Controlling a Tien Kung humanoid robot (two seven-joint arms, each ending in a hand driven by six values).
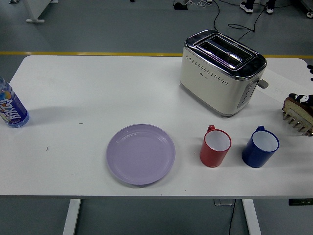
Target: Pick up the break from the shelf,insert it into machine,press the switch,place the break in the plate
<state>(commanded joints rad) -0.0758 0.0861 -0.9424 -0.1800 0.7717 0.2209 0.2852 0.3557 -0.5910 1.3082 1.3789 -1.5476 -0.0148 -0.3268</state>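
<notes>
White table (pixel 73 93) w/ cream toaster (pixel 220 73) at back right, purple plate (pixel 141 153) front centre. Red mug (pixel 215 147) beside blue mug (pixel 260 147). Bottle (pixel 11 105) at left edge; rack (pixel 298 113) at right edge.

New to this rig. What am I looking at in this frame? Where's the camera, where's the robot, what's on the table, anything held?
It is one picture, taken from a camera high on the robot's head, looking forward and down over a white table; the near edge is at the bottom. The robot is a humanoid with two arms and five-fingered hands, but only part of the right hand is in the picture, at the right edge, and I can't tell whether it holds anything.

On the table: a cream and chrome toaster at the back right, both slots empty as far as I can see. In front, a lilac plate, empty, then a red mug and a blue mug side by side. A bottle stands at the left edge. At the right edge is a wooden rack, cut off, with the right hand's dark fingers against it.
</notes>
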